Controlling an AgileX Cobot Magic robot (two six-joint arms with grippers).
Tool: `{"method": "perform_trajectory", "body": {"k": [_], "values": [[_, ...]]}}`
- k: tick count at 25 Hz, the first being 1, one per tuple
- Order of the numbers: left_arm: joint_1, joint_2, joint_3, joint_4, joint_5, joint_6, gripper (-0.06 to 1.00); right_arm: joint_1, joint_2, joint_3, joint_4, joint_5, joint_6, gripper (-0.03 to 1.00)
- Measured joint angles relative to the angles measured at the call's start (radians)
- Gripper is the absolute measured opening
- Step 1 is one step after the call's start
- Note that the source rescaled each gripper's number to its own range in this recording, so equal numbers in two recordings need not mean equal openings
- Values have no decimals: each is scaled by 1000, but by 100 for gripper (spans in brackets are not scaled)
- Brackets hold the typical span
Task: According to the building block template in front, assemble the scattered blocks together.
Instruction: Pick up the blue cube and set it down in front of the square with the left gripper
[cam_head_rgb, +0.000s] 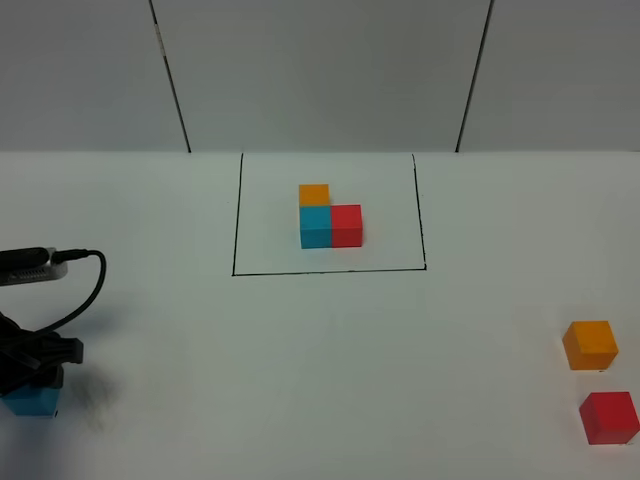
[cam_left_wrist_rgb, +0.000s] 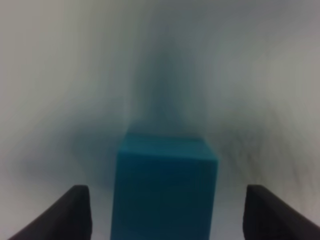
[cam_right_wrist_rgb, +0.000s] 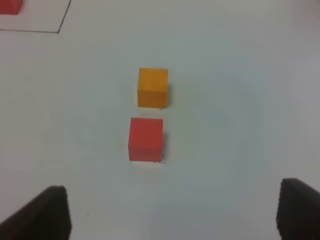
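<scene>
At the near left edge of the worktop (cam_head_rgb: 300, 380), the cyan cube (cam_left_wrist_rgb: 165, 190) sits between the jaws of the left gripper (cam_left_wrist_rgb: 167, 215), which stands wide open with a clear gap on each side and nothing gripped. Over on the right, the orange cube (cam_head_rgb: 590, 345) and red cube (cam_head_rgb: 610, 417) rest near each other but apart, ahead of the right gripper (cam_right_wrist_rgb: 172, 215), also spread wide and empty. The building block template (cam_head_rgb: 330, 218) lies at the middle rear inside its black outline (cam_head_rgb: 238, 215). Each cube looks light, rigid and matte, so it should neither crush nor slip much. The best hold is probably on two opposite flat faces, jaws square to them, since a corner-to-corner pinch could twist it
</scene>
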Motion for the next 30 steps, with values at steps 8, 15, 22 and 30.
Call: {"method": "perform_trajectory", "body": {"k": [8,15,22,30], "values": [[0,14,-23,-2,-2,-5,51,0,0,0,0,0,0,77],[0,14,-28,-3,22,-8,51,0,0,0,0,0,0,77],[0,19,-40,-3,58,-8,51,0,0,0,0,0,0,77],[0,117,-125,-4,136,-8,51,0,0,0,0,0,0,77]]}}
